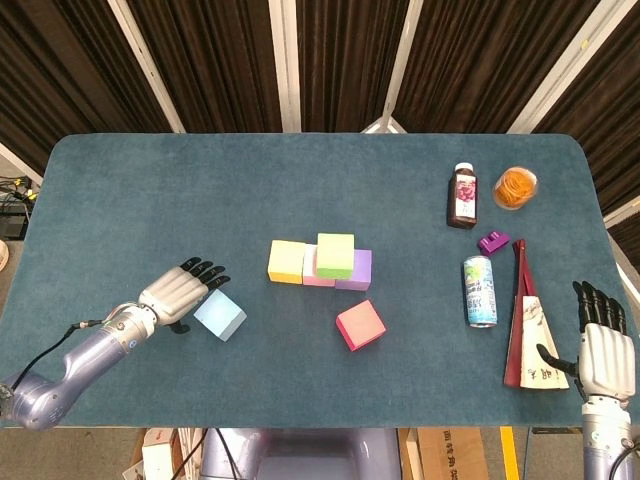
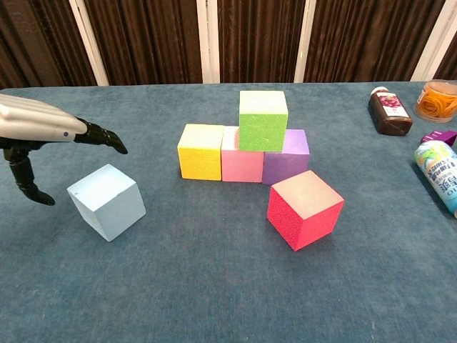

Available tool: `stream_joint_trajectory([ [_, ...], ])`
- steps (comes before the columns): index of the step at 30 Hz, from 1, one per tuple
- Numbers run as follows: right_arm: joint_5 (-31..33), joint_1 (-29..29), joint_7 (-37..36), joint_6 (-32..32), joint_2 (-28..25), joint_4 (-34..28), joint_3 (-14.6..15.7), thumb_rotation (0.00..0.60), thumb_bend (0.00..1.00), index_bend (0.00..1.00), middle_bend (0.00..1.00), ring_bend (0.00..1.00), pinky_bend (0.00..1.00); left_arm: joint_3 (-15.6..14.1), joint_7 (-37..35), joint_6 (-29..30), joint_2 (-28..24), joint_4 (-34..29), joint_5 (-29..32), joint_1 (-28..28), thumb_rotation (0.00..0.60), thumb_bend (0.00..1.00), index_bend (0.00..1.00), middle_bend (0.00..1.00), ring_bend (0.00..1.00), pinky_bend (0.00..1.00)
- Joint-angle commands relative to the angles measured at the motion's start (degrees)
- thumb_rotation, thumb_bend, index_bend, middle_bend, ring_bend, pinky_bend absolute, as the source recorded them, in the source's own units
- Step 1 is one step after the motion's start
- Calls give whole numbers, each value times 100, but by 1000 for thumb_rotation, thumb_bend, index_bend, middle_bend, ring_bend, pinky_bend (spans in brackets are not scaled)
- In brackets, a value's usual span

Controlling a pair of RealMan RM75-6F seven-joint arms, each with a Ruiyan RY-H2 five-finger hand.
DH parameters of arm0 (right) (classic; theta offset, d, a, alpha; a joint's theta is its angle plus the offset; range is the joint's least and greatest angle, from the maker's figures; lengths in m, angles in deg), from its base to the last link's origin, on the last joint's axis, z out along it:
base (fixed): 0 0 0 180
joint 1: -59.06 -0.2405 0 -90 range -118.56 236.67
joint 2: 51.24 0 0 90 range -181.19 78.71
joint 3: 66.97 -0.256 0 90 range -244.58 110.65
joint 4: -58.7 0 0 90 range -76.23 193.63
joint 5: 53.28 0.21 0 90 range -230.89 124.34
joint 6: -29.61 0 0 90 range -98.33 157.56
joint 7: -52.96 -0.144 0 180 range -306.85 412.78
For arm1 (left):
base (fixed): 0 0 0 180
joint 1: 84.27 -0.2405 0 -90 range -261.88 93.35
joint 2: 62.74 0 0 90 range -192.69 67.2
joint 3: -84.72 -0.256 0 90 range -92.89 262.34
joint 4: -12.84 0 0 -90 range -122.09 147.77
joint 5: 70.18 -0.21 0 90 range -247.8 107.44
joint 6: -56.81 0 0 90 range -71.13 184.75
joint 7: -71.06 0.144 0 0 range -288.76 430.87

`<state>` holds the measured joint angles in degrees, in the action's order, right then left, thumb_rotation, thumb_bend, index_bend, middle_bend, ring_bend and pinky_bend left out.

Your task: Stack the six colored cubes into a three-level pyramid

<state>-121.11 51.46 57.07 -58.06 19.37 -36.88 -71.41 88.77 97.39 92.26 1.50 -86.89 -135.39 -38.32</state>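
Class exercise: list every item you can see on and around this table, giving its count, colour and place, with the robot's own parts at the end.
Yellow cube: 1, left end of base row.
Pink cube: 1, middle of base row.
Purple cube: 1, right end of base row.
Green cube: 1, on top of the row.
Red cube: 1, loose, in front of the row.
Light blue cube: 1, loose, left.
Dark bottle: 1, right rear.
Orange tub: 1, beside the bottle.
Can: 1, lying right.
Small purple object: 1.
Folded fan: 1, red-white.
Table: teal.
Left hand: open, by the blue cube.
Right hand: open, right edge.

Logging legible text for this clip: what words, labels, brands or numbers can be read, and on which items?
None can be read.
Dark bottle: label with print, too small.
Can lying on its side: printed wrap, blurred.
Folded fan: dark markings near its wide end, illegible.
Cubes: no markings.
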Motion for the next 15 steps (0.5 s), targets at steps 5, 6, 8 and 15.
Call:
stream_joint_trajectory([
  [5,28,41,-54,153,-28,-34,-80,600,197,48,79,35,0,-154,112,210,264,-7,-65,58,600,245,97,70,0,0],
  [6,35,50,-61,173,-34,-33,-93,600,197,48,79,35,0,-165,123,252,289,-11,-69,61,600,247,103,77,0,0],
  [8,64,65,-60,210,-46,-43,-123,600,198,48,79,35,0,-169,105,357,341,-20,-96,52,600,251,116,95,0,0],
  [15,92,128,-86,267,-85,-106,-209,600,197,47,78,35,0,-206,62,571,451,34,-104,44,600,273,135,121,0,0],
])
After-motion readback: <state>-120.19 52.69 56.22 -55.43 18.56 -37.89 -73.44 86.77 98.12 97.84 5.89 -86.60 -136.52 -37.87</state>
